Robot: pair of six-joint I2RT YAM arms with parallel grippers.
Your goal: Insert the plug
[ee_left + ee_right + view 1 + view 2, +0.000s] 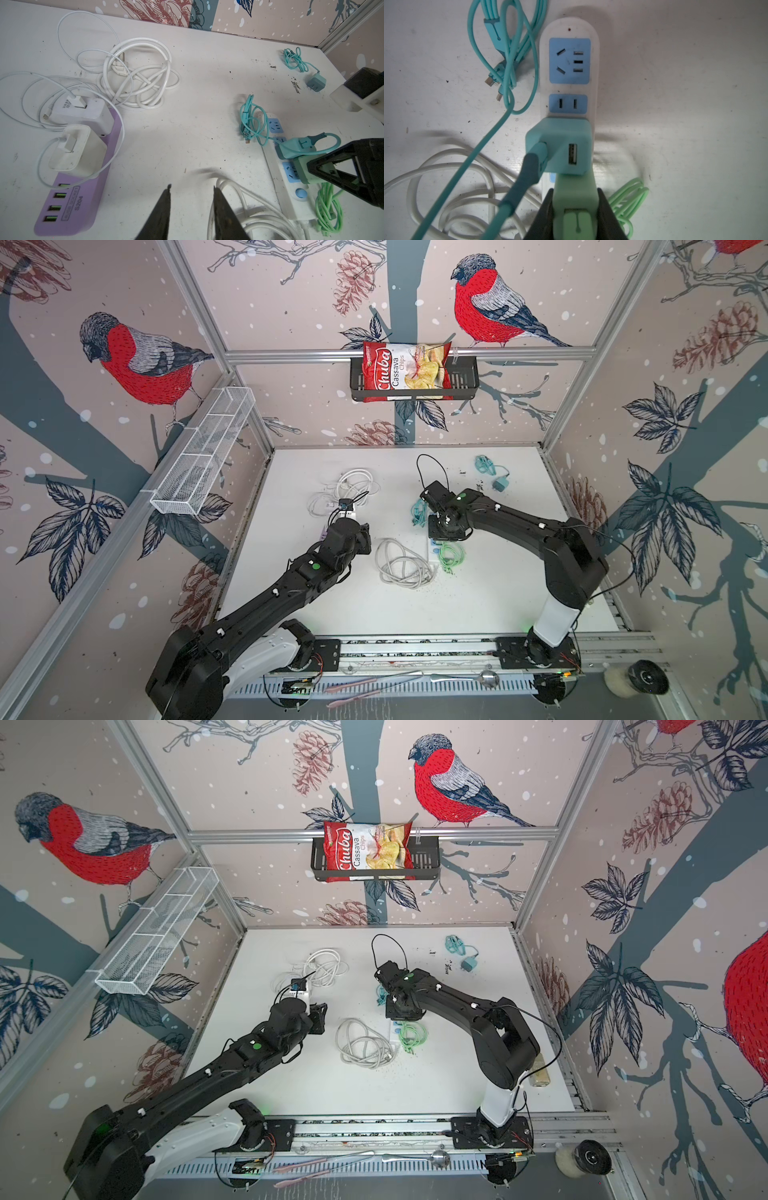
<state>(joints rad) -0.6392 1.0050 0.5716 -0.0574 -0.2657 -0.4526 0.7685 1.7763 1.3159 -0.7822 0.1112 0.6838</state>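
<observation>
My right gripper [575, 190] is shut on a light green plug [575, 203], one finger on each side of it. The plug stands upright on the white power strip [594, 62], right beside a teal charger [560, 143] that sits in the strip. Its prongs are hidden. The strip's three-pin socket [570, 60] and two-pin socket [568, 103] beyond the teal charger are free. In the left wrist view the green plug [303, 170] touches the strip [272, 164]. My left gripper [192, 186] hangs open over bare table, holding nothing.
A purple USB socket bar [83, 199] carrying two white chargers lies at the left. White cable coils [141, 79] lie behind it, and the strip's white cord [399, 564] in the middle. A green cable [631, 195], a teal cable [251, 118] and a spare teal charger [316, 83] lie around the strip.
</observation>
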